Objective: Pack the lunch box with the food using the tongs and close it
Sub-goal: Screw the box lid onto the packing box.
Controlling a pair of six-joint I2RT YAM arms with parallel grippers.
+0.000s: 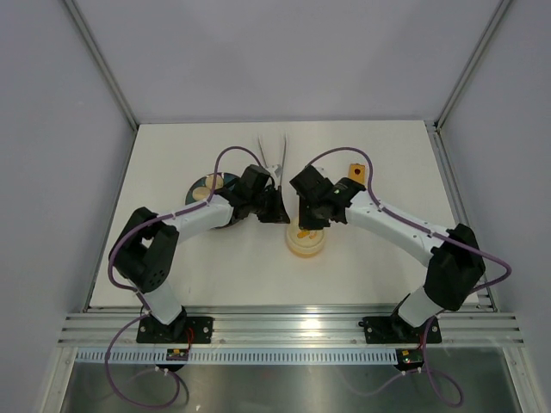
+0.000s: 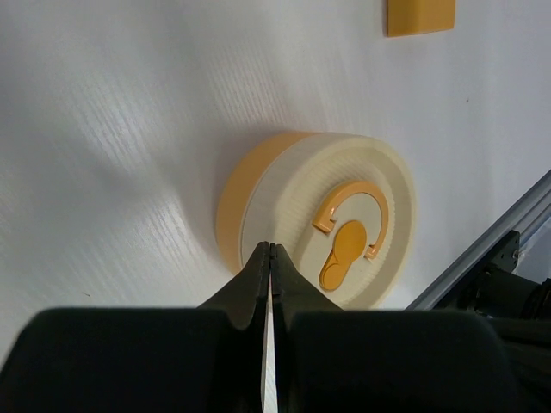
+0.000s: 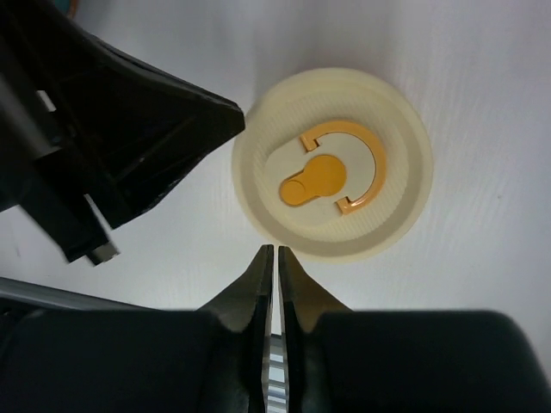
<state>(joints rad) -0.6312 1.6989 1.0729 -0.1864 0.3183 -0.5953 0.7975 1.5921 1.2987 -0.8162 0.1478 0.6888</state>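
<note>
The lunch box [image 1: 306,242] sits mid-table with its cream lid [image 3: 331,163] on it; the lid carries an orange clasp. My left gripper [image 2: 271,249] is shut and empty, its tips at the lid's far edge. My right gripper [image 3: 275,251] is shut with nothing in it, just short of the lid's rim. In the top view both grippers hang over the box's far side, left [image 1: 280,209] and right [image 1: 307,220]. The tongs [image 1: 274,155] lie on the table behind them. Small pale bits on the dark plate [image 1: 205,188] may be food; I cannot tell.
An orange block [image 1: 354,173] lies at the back right, also seen at the top of the left wrist view [image 2: 419,15]. The left arm covers part of the dark plate. The metal rail [image 2: 491,258] runs along the table's near edge.
</note>
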